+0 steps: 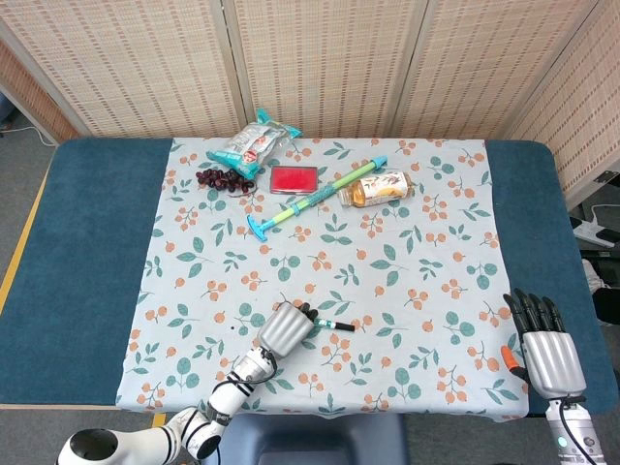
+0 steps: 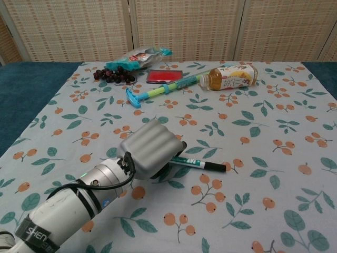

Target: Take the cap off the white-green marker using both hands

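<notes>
Because the left robot hand (image 2: 150,150) curled over the near end of the marker (image 2: 197,164), that end was hidden, and I could not tell for sure whether the fingers gripped it or only rested on it. The marker lay on the table (image 2: 274,137) near its front edge, long axis left-right, black tip toward the right, its green print too small to read. The right robot hand (image 1: 544,346) hung open off the table's right front corner, holding nothing.

The left hand (image 2: 149,150) has a smooth, matt silver shell with black fingers (image 1: 303,311). Under it lies soft printed cloth (image 2: 274,126); beside its fingers, a glossy plastic marker (image 2: 197,164).
</notes>
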